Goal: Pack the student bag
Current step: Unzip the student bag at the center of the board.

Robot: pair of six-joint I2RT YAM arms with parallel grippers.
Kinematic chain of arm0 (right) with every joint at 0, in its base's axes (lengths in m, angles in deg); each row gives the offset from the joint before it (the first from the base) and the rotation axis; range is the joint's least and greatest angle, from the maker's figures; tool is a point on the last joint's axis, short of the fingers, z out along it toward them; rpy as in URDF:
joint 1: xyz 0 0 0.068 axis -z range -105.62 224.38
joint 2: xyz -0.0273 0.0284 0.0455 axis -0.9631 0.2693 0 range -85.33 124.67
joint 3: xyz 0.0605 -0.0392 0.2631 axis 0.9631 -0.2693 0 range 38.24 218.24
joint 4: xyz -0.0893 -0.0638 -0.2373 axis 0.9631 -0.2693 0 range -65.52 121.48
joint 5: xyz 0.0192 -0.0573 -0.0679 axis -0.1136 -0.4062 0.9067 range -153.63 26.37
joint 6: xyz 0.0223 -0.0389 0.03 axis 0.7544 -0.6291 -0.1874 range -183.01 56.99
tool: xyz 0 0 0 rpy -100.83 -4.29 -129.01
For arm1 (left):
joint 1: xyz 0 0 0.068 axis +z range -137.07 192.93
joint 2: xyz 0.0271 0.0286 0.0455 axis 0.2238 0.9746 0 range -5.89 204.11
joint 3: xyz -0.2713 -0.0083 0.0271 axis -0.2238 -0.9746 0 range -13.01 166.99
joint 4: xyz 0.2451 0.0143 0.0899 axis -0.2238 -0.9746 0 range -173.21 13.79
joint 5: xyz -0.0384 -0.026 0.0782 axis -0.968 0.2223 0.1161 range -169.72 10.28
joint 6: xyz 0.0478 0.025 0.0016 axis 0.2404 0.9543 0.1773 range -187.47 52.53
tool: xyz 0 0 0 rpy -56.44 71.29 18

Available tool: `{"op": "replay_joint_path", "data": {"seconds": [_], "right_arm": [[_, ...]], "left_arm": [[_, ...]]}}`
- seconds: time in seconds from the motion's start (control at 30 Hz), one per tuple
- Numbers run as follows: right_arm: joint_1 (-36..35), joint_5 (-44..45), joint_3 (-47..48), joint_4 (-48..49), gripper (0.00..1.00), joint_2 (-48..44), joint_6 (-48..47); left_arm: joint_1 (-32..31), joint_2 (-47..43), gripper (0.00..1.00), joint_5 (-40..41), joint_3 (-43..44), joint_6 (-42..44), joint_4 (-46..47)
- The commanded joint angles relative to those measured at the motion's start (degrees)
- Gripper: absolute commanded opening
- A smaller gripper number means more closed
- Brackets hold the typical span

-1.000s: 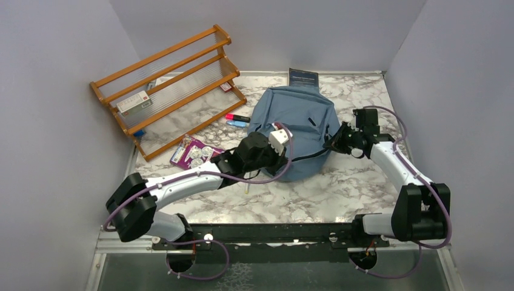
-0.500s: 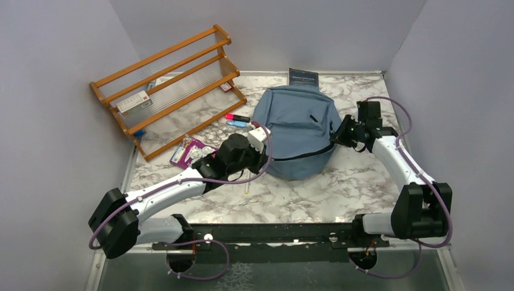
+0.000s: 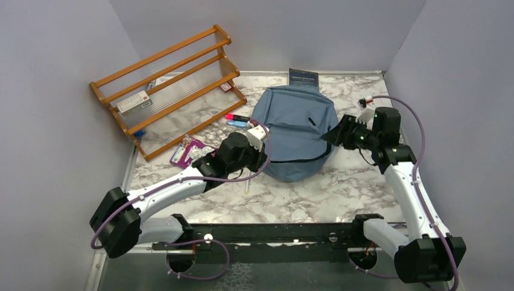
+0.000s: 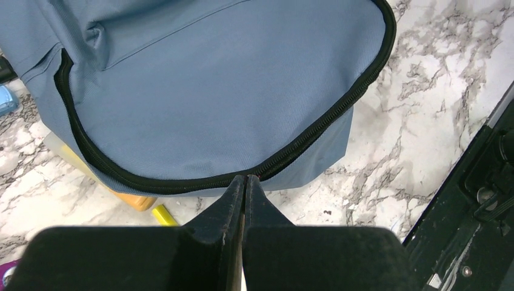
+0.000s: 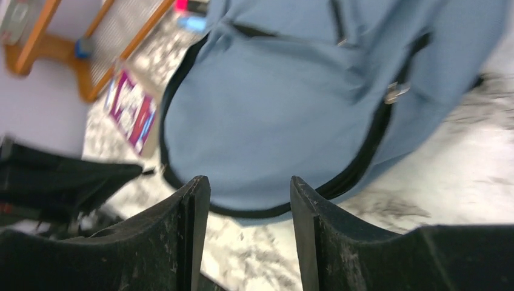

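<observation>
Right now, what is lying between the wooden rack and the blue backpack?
A pink marker and a blue marker lie close together between the wooden rack and the student bag. The top view shows this.

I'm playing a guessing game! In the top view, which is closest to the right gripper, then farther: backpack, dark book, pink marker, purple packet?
1. Backpack, just beside the right gripper.
2. Dark book, behind the backpack.
3. Pink marker, on the backpack's left.
4. Purple packet, farthest to the left.
</observation>
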Motion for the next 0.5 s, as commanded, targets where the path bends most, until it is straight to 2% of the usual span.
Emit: {"op": "replay_joint_path", "data": {"seconds": [0.0, 0.2, 0.47], "right_arm": [[-2.1, -17.0, -3.6, 1.4, 0.55, -2.9, -2.9], [-6.2, -20.0, -4.7, 3.0, 0.48, -3.0, -6.1], [-19.2, -16.6, -4.2, 7.3, 0.51, 1.4, -5.1]], "left_arm": [[1.3, -0.2, 0.0, -0.3, 0.1, -2.5, 2.9], [1.6, -2.0, 0.0, 2.0, -2.1, -6.6, 5.3], [1.6, -2.9, 0.0, 4.3, -3.8, -10.5, 7.0]]}}
